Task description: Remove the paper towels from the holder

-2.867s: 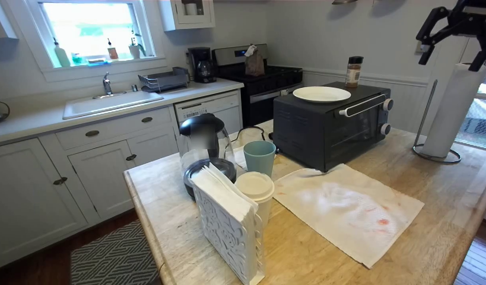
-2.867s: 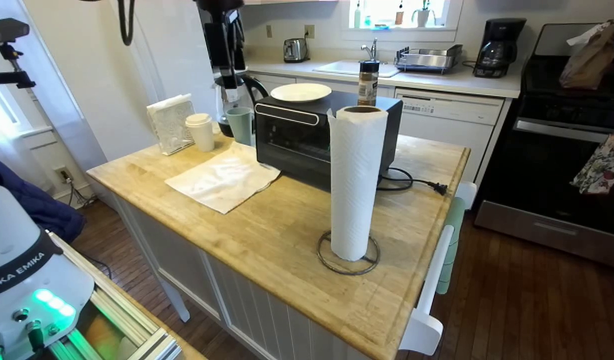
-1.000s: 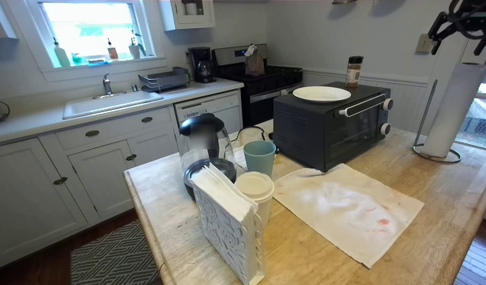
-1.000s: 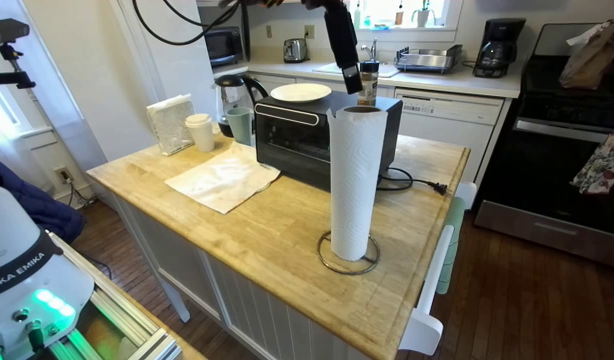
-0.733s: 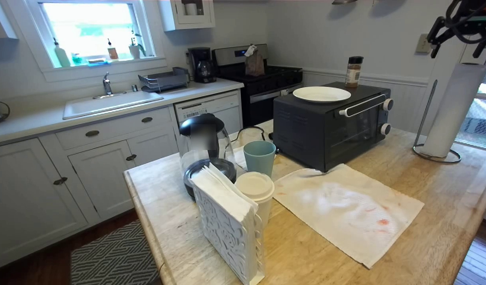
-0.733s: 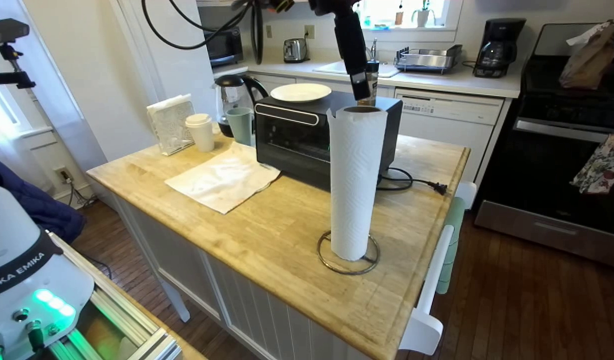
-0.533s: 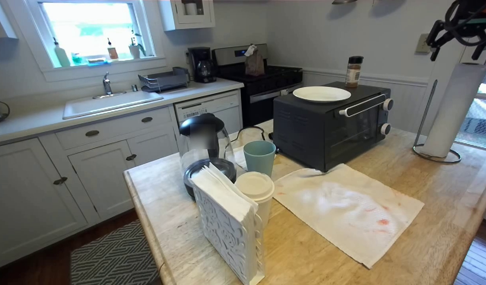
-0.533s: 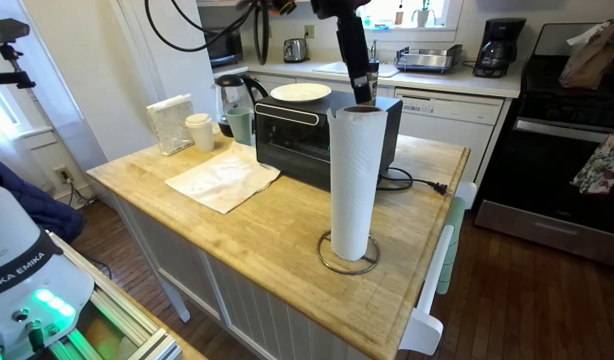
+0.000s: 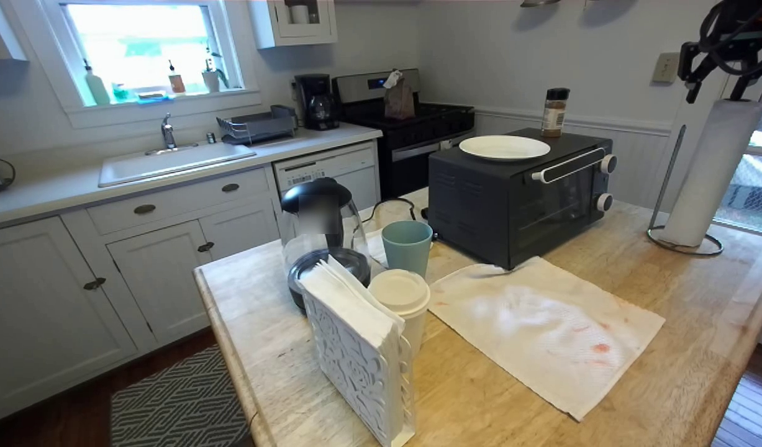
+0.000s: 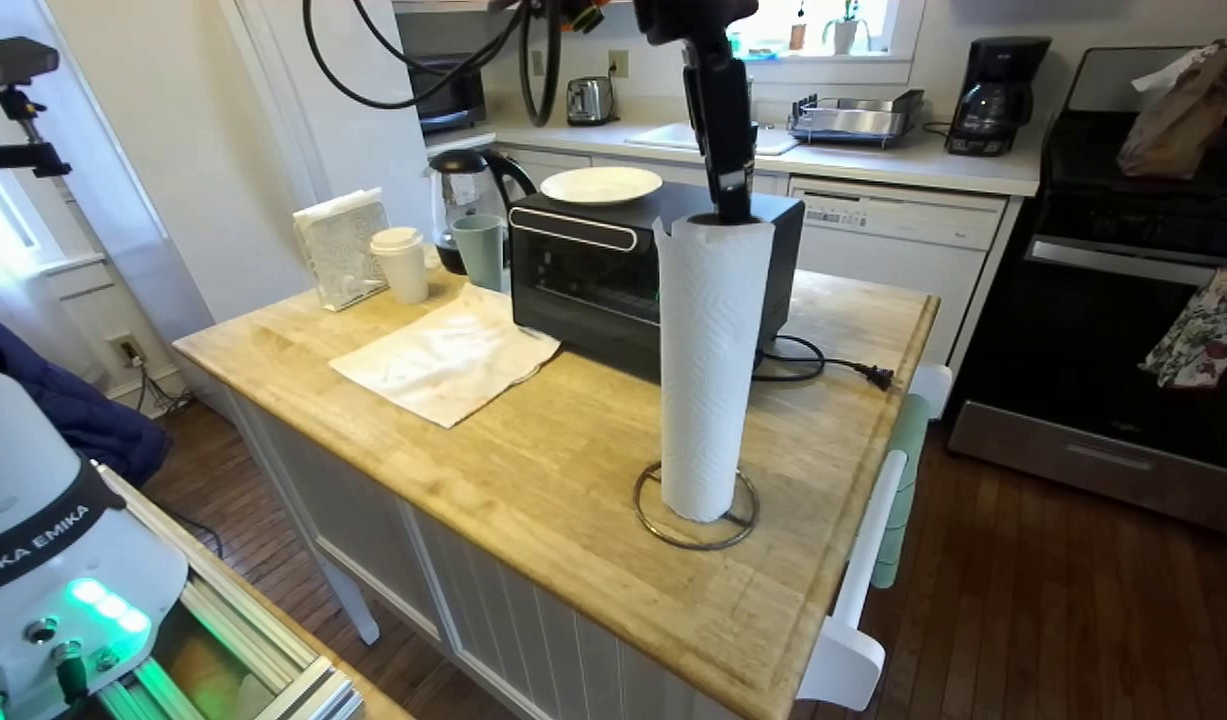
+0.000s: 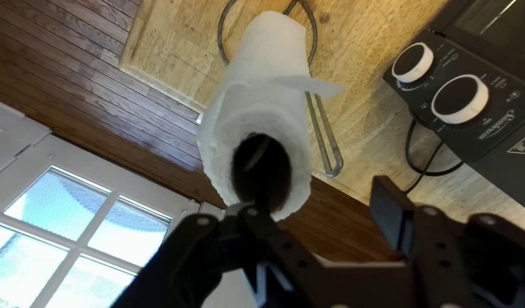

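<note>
A wooden table [image 10: 533,450] fills the middle of both exterior views. On it sits a black oven [image 9: 511,205], with two white-rimmed knobs beside its glass door. A pale sheet [image 9: 548,329] with pinkish marks lies flat on the wood, just beside the oven.

Near one end of the table stands the roll of paper towels [image 10: 713,370] on its holder [image 10: 701,547], the lower end within the wire ring of the base. The roll is upright: its long axis runs up and down, and the open end of its core faces the ceiling. In the wrist view that open end looks toward the camera, and the holder's looped rod rises just beside the paper, on the oven's side.

Over the roll hangs the gripper [image 9: 715,96], pointing down, its fingers [image 11: 390,214] partly open and closing. One finger is right at the mouth of the core — it reaches a little way inside — and the other is off to the side, apart from the paper.

A white plate [image 9: 505,148] rests on top of the oven, with a black-capped jar [image 9: 553,115] standing near it. A small torn flap [image 11: 326,87] sticks out sideways from the roll, near its upper end.
</note>
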